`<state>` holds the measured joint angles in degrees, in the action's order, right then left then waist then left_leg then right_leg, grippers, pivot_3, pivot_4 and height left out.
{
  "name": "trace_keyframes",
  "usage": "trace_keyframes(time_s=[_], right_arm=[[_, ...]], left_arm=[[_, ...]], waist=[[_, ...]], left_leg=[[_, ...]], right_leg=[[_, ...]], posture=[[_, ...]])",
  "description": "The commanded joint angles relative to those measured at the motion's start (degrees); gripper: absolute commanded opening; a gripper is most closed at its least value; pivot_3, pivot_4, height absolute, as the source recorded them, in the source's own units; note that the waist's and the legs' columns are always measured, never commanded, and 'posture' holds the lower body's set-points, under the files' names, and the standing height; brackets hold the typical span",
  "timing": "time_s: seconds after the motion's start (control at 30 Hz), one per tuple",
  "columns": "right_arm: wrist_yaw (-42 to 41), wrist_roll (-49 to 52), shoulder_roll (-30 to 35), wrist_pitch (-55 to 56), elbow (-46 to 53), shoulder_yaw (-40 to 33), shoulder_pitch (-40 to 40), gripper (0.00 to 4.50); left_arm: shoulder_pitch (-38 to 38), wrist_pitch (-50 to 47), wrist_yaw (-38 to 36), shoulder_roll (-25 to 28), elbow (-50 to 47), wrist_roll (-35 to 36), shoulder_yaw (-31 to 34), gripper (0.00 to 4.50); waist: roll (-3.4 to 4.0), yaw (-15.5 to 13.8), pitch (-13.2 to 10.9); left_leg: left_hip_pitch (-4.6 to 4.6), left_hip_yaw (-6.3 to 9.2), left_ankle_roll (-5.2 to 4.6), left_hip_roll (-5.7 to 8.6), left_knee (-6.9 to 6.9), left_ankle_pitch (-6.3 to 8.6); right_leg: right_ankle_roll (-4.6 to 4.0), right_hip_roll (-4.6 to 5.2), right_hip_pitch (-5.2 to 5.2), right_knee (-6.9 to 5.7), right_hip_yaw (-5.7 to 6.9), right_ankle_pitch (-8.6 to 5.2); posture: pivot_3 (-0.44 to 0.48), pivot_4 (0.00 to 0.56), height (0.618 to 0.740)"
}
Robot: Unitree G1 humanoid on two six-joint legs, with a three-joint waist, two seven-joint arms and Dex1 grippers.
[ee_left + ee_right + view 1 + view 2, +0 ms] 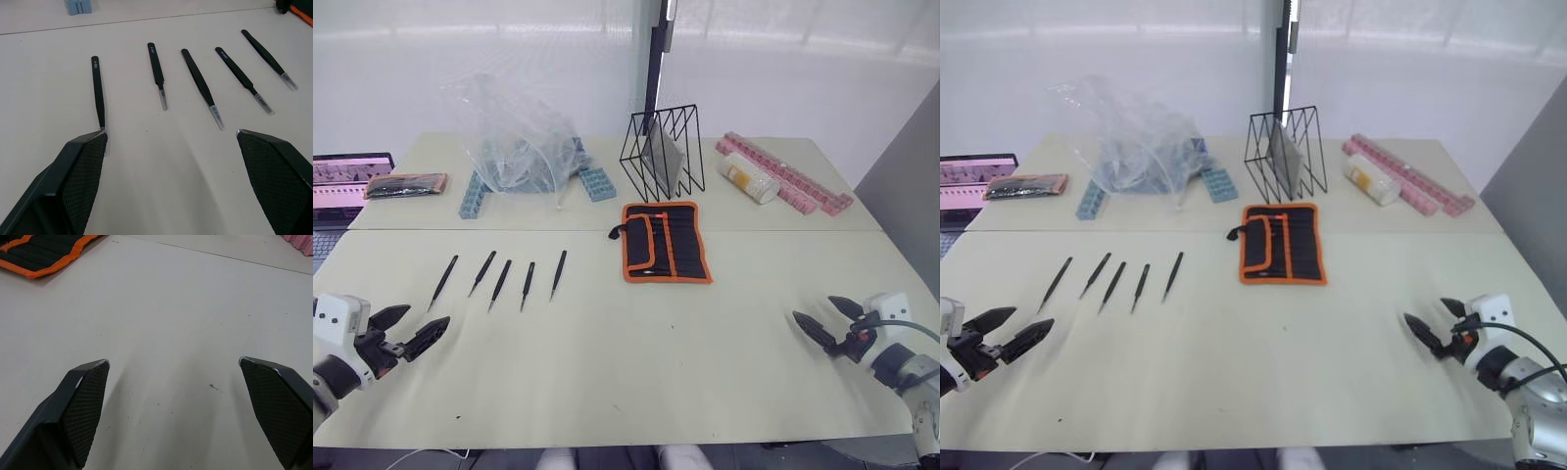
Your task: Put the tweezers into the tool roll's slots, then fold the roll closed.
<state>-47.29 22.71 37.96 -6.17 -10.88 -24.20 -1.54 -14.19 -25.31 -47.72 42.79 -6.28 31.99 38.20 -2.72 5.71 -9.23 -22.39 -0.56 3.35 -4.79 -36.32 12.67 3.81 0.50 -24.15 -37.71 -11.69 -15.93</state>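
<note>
Left eye view: five tweezers (pixel 499 278) lie in a loose row on the table (pixel 636 372), well apart from each other, tips toward the robot. That layout looks meant to let each be picked singly. The tool roll (pixel 666 242) lies open and flat to their right, near the table's middle, its slots (pixel 677 240) facing up between orange strips and its strap trailing off the left edge. The left gripper (pixel 414 327) hovers low at the near left edge, fingers apart, nothing in them, just short of the leftmost tweezer. The right gripper (pixel 822 317) sits at the near right, fingers also spread and empty, well apart from the roll. Behind are a wire rack (pixel 661 155), a clear plastic bag (pixel 519 137), pink strips (pixel 783 171) and a flat dark pouch (pixel 406 184); none belong to the task.

Right eye view: same layout, nothing inserted yet, roll not folded. Judged as the very start of the task.

Left wrist view: the open fingers (pixel 73 181) frame the row of tweezers. The leftmost tweezer's tip (pixel 99 93) lies right by the left finger's pad; whether it touches cannot be told. This arm is probably lined up to take the first one.

Right wrist view: both spread pads (pixel 83 406) hang over bare table, with a corner of the roll's orange edge at the far corner. This arm is likely waiting to steady the roll or fold it later.
</note>
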Motion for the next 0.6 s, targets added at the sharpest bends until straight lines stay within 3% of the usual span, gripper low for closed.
trace_keyframes(time_s=[0.03,0.3,0.47,0.6], right_arm=[[0.9,2.1,-0.7,-1.5,4.5,-0.4,-0.2,4.5],[14.7,6.3,-8.9,-21.0,30.6,9.8,0.7,4.5],[22.9,5.9,-15.5,-30.9,34.2,19.0,8.8,4.5],[28.5,3.9,-20.7,-35.4,31.0,23.0,15.1,4.5]], left_arm=[[-0.1,-0.4,-0.5,0.3,-2.4,2.2,1.8,4.48],[-2.0,-4.0,0.8,-4.8,-15.7,9.2,-1.6,4.48],[-3.6,-3.7,2.1,-7.2,-21.4,9.9,-5.5,4.48],[-4.1,-3.8,3.2,-8.1,-24.3,9.8,-8.1,4.48]], waist=[[0.0,0.0,0.0],[0.02,0.1,0.0],[0.01,0.0,0.0],[0.02,0.0,0.0]], left_leg=[[0.0,0.0,0.0,0.0,0.0,0.0],[-0.03,0.07,0.01,0.0,-0.01,0.0],[-0.07,0.18,0.01,0.0,-0.1,0.0],[-0.18,0.27,0.01,0.01,-0.11,0.0]], right_leg=[[0.0,0.0,0.0,0.0,0.0,0.0],[-0.06,-0.01,-0.06,-0.17,0.02,-0.01],[-0.14,-0.01,-0.06,-0.18,0.09,0.03],[-0.34,-0.01,-0.1,-0.19,0.18,0.12]], posture=[[0.0,0.15,0.72],[0.0,0.15,0.72],[0.0,0.15,0.72],[0.0,0.15,0.72]])
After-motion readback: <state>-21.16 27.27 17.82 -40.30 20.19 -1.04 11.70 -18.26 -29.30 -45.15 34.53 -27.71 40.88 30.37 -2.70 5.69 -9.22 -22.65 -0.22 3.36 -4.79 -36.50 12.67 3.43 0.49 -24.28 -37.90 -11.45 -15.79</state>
